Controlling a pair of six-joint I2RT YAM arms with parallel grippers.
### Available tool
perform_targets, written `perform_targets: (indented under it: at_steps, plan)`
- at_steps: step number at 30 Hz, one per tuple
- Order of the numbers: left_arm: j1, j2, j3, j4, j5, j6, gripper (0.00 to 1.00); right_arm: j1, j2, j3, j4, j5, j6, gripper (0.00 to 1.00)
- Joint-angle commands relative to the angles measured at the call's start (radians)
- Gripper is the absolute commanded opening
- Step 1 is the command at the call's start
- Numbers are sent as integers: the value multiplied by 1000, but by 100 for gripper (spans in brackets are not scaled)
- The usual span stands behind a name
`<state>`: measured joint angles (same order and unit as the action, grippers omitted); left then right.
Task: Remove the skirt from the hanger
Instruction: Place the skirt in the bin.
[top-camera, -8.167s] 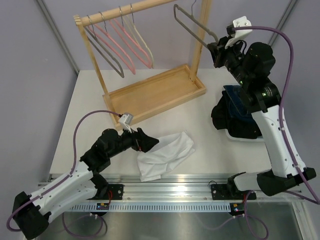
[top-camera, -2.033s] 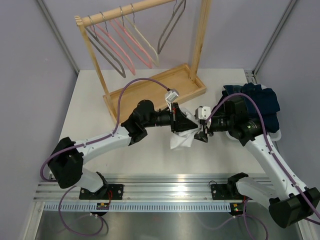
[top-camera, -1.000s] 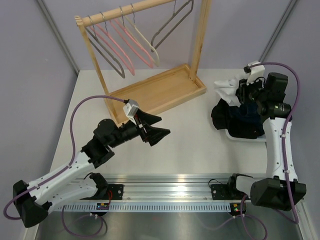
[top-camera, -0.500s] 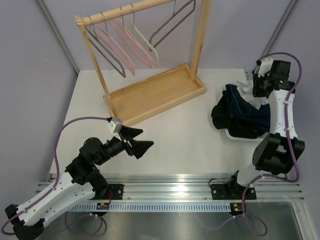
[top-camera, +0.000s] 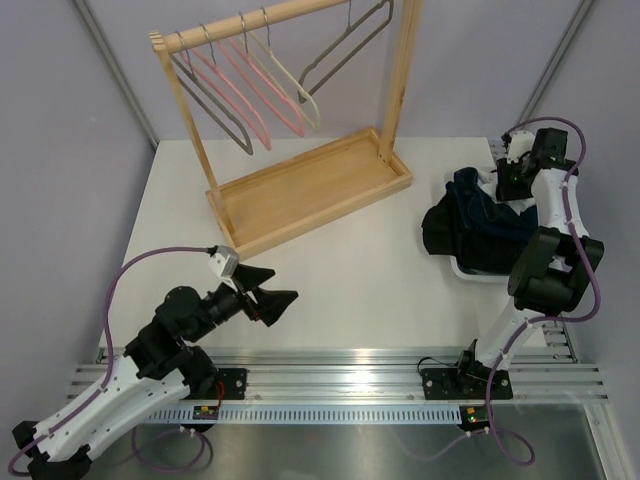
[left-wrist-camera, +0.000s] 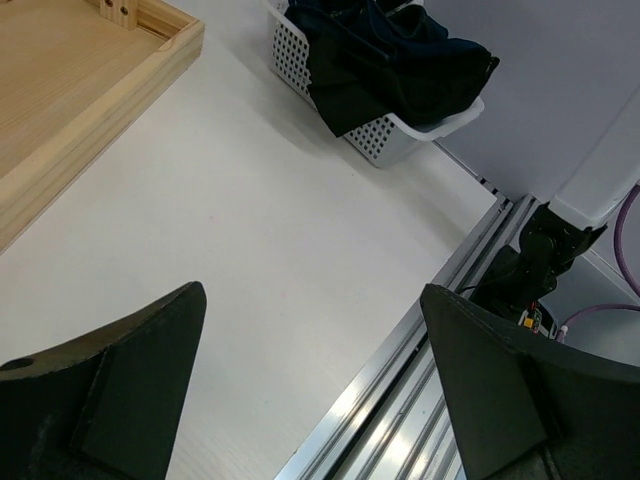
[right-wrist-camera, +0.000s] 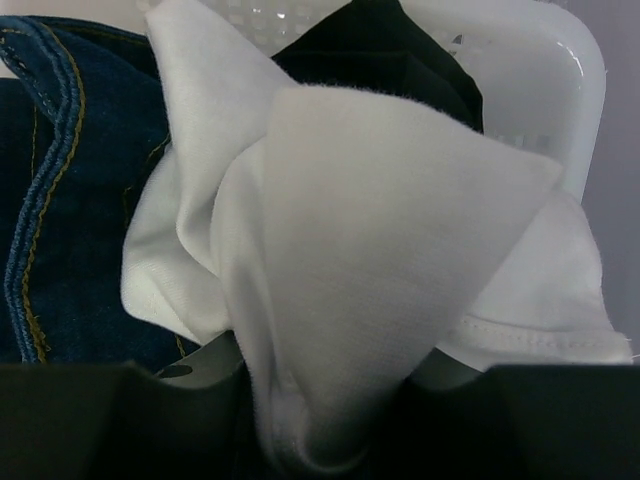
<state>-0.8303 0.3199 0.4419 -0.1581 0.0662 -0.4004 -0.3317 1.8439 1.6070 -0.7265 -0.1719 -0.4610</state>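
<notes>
The right gripper (right-wrist-camera: 320, 430) was clamped on a bunched fold of the white cotton skirt (right-wrist-camera: 380, 230), holding it low over the white perforated plastic basket (right-wrist-camera: 565, 80) of dark clothes, apparently to drop it there. The skirt was well clear of the bare grey wire hanger (top-camera: 345, 45), so the task looked nearly done. The left gripper (left-wrist-camera: 310, 370), jaws wide and empty, hung near the white table's (left-wrist-camera: 250, 230) front edge, probably just out of the way.

White table (top-camera: 380, 262), pale grey-lilac walls (top-camera: 60, 180), slanted metal posts (top-camera: 113, 70) at the corners, aluminium rail (top-camera: 340, 362) along near edge
</notes>
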Motion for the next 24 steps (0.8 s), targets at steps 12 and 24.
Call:
perform_targets:
  at_steps: [12, 24]
  plan:
    - [2, 37, 1, 49, -20, -11, 94, 0, -227, -176, -227, -57, -56, 55]
    - [2, 35, 14, 42, -25, -11, 96, 0, -380, -222, -286, -132, -74, 68]
